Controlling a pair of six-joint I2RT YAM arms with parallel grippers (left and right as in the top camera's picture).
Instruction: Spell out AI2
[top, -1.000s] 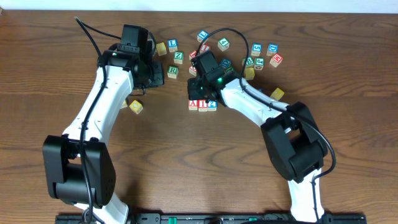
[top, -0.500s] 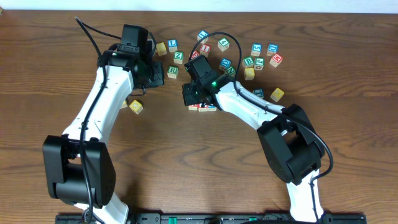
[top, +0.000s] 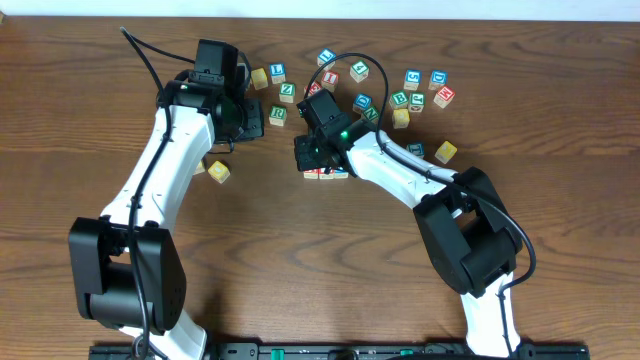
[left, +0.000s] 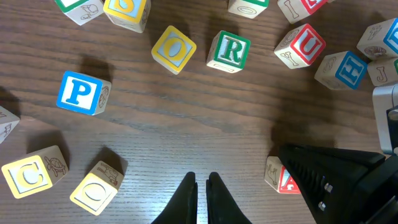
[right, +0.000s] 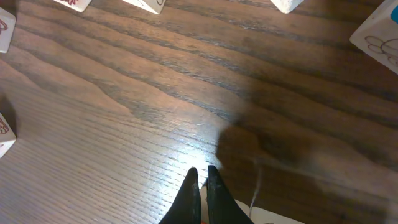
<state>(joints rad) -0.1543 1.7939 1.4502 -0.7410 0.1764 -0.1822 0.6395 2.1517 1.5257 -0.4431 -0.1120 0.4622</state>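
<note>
The right hand hangs over a partly hidden row of cubes, with loose cubes scattered beyond it

Robotics lab bench, wood-grain table, two mounted arms, scattered alphabet cubes

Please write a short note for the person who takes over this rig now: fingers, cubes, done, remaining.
Left gripper: fingers shut, empty, over bare table.
Right gripper: fingers shut, empty, low above the table.
A cube stands beside the right gripper, which hides most of the row from overhead.
Done: cannot confirm.
Left: lift clear, check the row reads A, I, 2.
</note>
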